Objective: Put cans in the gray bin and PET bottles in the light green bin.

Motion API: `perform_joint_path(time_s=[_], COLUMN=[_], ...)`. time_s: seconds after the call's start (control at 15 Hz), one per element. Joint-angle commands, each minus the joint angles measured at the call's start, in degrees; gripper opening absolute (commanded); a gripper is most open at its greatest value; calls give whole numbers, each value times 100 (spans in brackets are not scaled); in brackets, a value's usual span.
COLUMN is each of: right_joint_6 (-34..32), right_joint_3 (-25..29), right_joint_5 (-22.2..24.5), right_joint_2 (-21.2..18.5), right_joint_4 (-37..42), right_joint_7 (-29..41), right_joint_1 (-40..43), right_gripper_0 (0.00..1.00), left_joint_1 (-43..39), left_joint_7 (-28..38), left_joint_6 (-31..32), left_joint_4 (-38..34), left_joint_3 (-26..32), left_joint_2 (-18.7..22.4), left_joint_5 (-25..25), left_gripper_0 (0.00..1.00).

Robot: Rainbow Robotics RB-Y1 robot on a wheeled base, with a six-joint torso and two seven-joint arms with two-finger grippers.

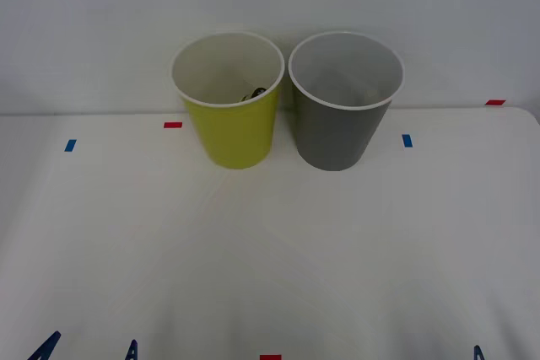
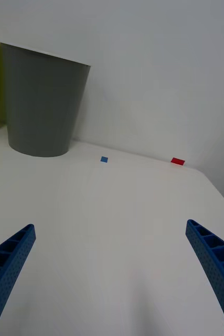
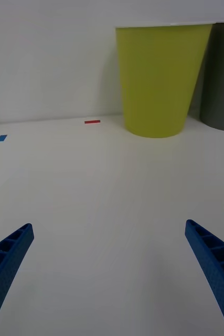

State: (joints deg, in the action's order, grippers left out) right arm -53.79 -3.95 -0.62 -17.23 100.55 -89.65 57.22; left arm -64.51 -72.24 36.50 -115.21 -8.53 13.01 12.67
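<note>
The light green bin (image 1: 229,115) and the gray bin (image 1: 344,120) stand upright side by side at the table's far edge, green on the left. Low inside the green bin a small dark-topped object (image 1: 256,92) shows, apparently the PET bottle, mostly hidden by the wall. The gray bin's inside looks bare as far as I can see. Cans are out of view. My left gripper (image 3: 109,226) is open at the near edge, facing the green bin (image 3: 159,79). My right gripper (image 2: 110,226) is open too, with the gray bin (image 2: 41,100) ahead of it and nothing between its fingers.
Small red tape marks (image 1: 173,125) and blue tape marks (image 1: 407,140) lie on the white table (image 1: 270,259). A plain wall rises right behind the bins. The table's right edge runs past a red mark (image 2: 178,161).
</note>
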Motion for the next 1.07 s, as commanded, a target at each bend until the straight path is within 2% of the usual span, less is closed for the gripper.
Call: perform_joint_path(time_s=[0.07,1.07], right_joint_6=[0,0], right_joint_3=[0,0], right_joint_5=[0,0], right_joint_2=[0,0], right_joint_4=[0,0], right_joint_7=[0,0], right_joint_1=[0,0], right_gripper_0=[100,100], left_joint_1=[0,0], left_joint_7=[0,0], left_joint_6=[-2,-2], left_joint_4=[-1,-1], left_joint_3=[0,0], left_joint_2=[0,0], left_joint_5=[-1,-1], left_gripper_0=[100,100])
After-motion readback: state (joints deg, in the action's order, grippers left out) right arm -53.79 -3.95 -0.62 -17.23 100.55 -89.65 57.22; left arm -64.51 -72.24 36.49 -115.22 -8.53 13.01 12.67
